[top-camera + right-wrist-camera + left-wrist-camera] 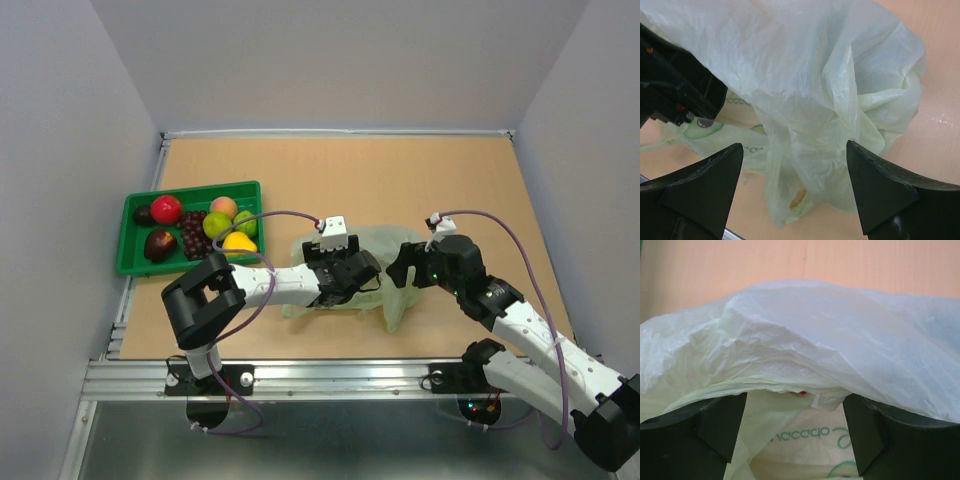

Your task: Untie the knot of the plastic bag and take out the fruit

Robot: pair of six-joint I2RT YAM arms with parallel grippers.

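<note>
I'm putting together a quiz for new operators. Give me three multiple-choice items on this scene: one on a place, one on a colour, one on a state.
1. Where on the table does the green tray sit?
A. at the left edge
B. at the right edge
C. between the two arms

2. What colour is the plastic bag?
A. dark blue
B. pale green
C. black

3. How does the left hand stand?
A. shut on an apple
B. shut on the tray's rim
C. open, its fingers spread with bag film between them

Answers:
1 A: the top view shows the tray against the table's left edge.
2 B: every view shows thin, translucent pale green film.
3 C: the left wrist view shows both fingers wide apart, with only bag between them.
</note>
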